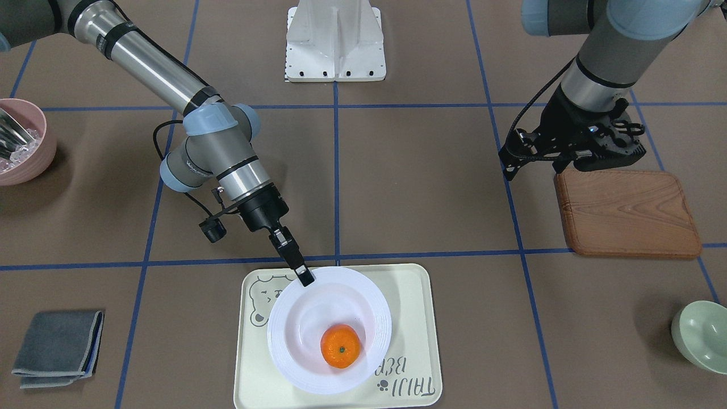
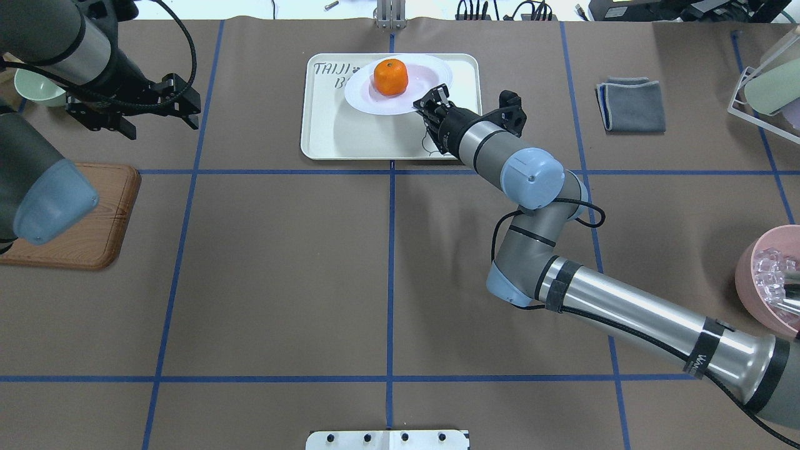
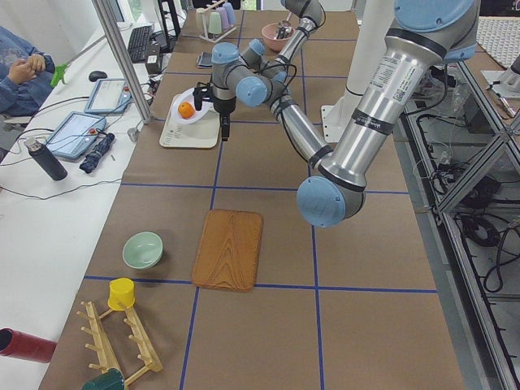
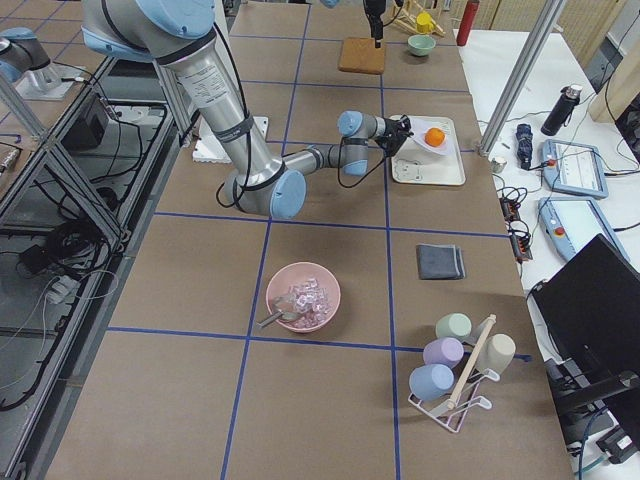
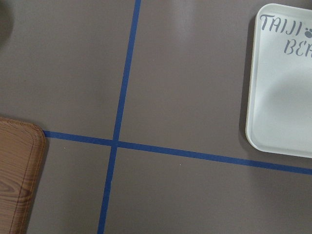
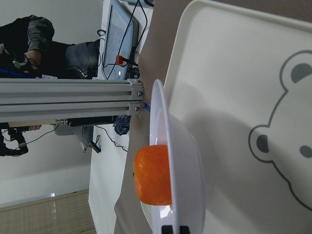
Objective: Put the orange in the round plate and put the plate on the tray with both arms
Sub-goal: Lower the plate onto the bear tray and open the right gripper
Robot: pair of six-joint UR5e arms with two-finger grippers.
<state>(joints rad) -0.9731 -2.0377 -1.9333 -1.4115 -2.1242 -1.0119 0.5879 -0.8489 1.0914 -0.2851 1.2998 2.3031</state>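
Note:
The orange [image 1: 341, 346] lies in the sunken centre of the white round plate [image 1: 295, 324]. The plate is over the cream tray [image 1: 409, 301] with the bear drawing. My right gripper [image 1: 305, 277] is shut on the plate's rim at the edge nearest the robot. In the right wrist view the plate [image 6: 183, 165] shows edge-on with the orange [image 6: 151, 175] in it, and its gripped side seems raised off the tray [image 6: 234, 73]. My left gripper [image 2: 190, 109] hangs open and holds nothing, high above the table near the wooden board [image 2: 75, 219], far from the tray.
A pink bowl [image 1: 23, 142] of ice cubes stands at the table's right end, a folded grey cloth [image 1: 57, 346] near it. A pale green bowl [image 1: 701, 335] sits beyond the wooden board [image 1: 625, 213]. The white robot base mount [image 1: 335, 45] is at mid-table.

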